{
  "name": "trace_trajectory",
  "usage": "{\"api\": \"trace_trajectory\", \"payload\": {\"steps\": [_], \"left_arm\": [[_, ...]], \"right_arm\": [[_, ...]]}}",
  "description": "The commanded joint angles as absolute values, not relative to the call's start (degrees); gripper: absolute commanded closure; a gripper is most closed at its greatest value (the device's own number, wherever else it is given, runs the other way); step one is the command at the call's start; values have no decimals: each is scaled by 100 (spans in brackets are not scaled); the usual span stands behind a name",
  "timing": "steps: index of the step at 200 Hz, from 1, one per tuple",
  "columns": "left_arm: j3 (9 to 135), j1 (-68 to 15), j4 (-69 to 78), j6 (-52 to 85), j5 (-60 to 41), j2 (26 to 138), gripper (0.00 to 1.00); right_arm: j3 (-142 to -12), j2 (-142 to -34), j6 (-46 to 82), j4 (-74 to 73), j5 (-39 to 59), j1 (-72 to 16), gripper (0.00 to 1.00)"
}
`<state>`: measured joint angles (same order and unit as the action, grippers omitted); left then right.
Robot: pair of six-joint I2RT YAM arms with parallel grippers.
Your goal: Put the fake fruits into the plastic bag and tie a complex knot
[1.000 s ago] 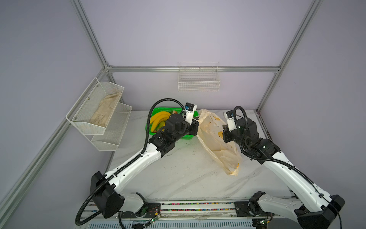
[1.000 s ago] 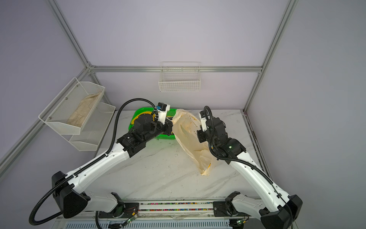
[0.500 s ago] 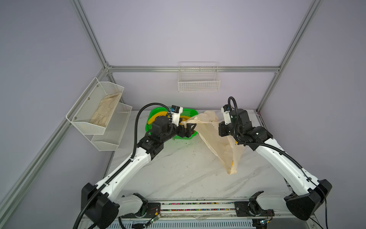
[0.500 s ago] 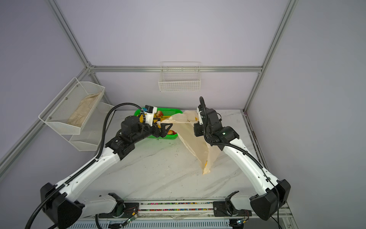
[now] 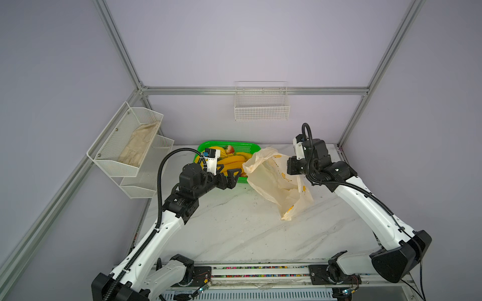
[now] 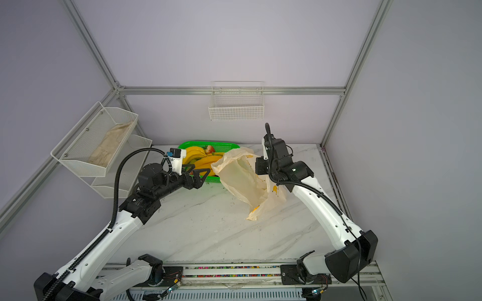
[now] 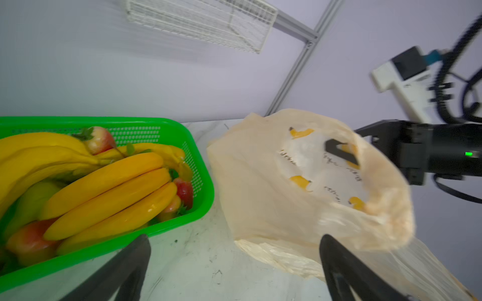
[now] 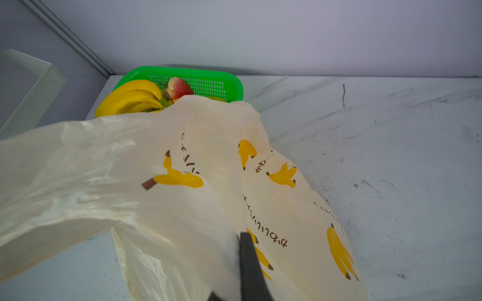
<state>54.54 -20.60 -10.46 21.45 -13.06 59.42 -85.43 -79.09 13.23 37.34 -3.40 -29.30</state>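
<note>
The plastic bag (image 5: 273, 179) (image 6: 242, 179), cream with printed bananas, hangs from my right gripper (image 8: 245, 242), which is shut on its rim. Its lower end hangs free above the table. The bag's mouth (image 7: 326, 166) gapes toward the left arm, and the right gripper's fingers (image 7: 339, 153) show through the film. My left gripper (image 5: 236, 176) (image 6: 202, 174) (image 7: 234, 242) stands open and empty between basket and bag, touching neither. The fake fruits (image 5: 232, 160) (image 7: 109, 187) (image 8: 130, 96), bananas, apples and a green pear, lie in the green basket (image 5: 227, 142) (image 7: 130, 121). No knot is in view.
A white wire rack (image 5: 138, 146) holding a beige cloth hangs on the left wall. A wire basket (image 5: 261, 104) hangs on the back wall. The green basket sits against the back wall, close to the bag. Marble table (image 5: 234, 229) extends toward the front rail.
My left gripper has opened, let go of the bag's rim and drawn back to the left. The bag now hangs from the right gripper alone, its mouth sagging open.
</note>
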Motion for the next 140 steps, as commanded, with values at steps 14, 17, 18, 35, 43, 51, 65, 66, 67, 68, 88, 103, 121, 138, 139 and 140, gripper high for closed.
{"api": "trace_trajectory", "payload": {"steps": [14,17,18,35,43,51,65,66,67,68,88,103,121,138,139,140], "left_arm": [[5906,-1479,-1757,1827,1362,6362,1],[5938,-1364,-1754,1809,1374,6428,1],[5944,-1345,-1756,1806,1377,6453,1],[6003,-768,-1555,1602,1194,6785,2],[6032,-630,-1392,1283,938,6961,2],[6147,-602,-1340,846,776,7197,2],[6417,-604,-1350,331,606,7677,3],[6443,-605,-1361,306,602,7715,3],[6465,-602,-1370,280,600,7751,3],[6484,-600,-1380,263,608,7787,3],[6852,-592,-1373,-170,868,8532,3],[7225,-587,-1374,-524,1195,8976,4],[7748,-569,-1488,-893,1202,9497,6],[8325,-567,-1756,-1069,1096,9955,10],[8363,-565,-1783,-1088,1089,9983,10],[8396,-564,-1810,-1102,1076,10006,10]], "right_arm": [[-8875,-8084,1139,3892,-962,-2932,100],[-8861,-8088,1109,3859,-951,-2927,100],[-8860,-8091,1100,3850,-950,-2931,100],[-8897,-8137,1059,3853,-1015,-2931,100],[-8919,-8139,1064,3889,-1054,-2928,100],[-8937,-8138,1047,3901,-1024,-2927,100],[-8978,-8155,1024,3930,-964,-2932,100],[-8980,-8151,1022,3930,-961,-2934,100],[-8977,-8154,1016,3929,-959,-2930,100],[-8980,-8155,1013,3929,-954,-2928,100],[-8973,-8175,950,3926,-931,-2927,100],[-8961,-8157,933,3904,-904,-2927,100],[-8895,-8129,870,3811,-871,-2927,100],[-8869,-8130,870,3776,-855,-2927,100],[-8873,-8130,870,3778,-854,-2927,100],[-8871,-8130,870,3778,-853,-2927,100]]}}
